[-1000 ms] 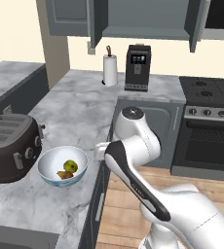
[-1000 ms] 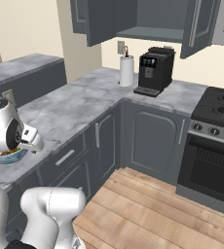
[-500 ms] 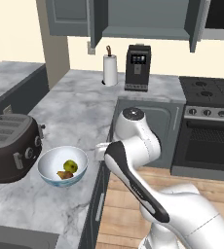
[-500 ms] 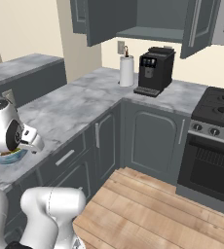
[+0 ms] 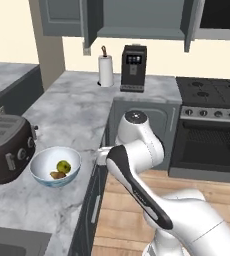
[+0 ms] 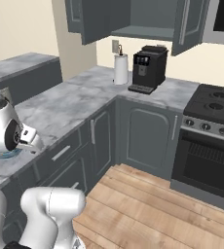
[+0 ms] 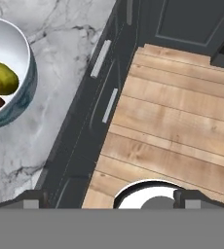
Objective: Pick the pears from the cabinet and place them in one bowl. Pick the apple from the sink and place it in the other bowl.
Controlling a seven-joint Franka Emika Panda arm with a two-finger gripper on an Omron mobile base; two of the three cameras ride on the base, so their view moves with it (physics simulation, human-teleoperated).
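The white and pale blue bowl (image 5: 43, 176) stands on the marble counter near its front edge, and both pears lie in it. The yellow-green pear (image 5: 63, 165) rests beside the brownish-red one (image 5: 57, 174). In the hand view the bowl (image 7: 29, 82) sits at the left edge with the same two pears (image 7: 1, 78) inside. My gripper (image 7: 111, 199) hangs open and empty just right of the bowl, past the counter edge and over the wooden floor. The cabinet (image 5: 132, 20) stands open above the back counter. The sink's corner (image 5: 12, 245) shows at the lower left. The apple and the other bowl are out of view.
A dark toaster (image 5: 7, 145) stands left of the bowl. A paper towel roll (image 5: 105, 70) and a black coffee machine (image 5: 133, 67) stand at the back. The stove and oven (image 5: 209, 125) are on the right. Wooden floor (image 6: 148, 204) lies in front of the cabinets.
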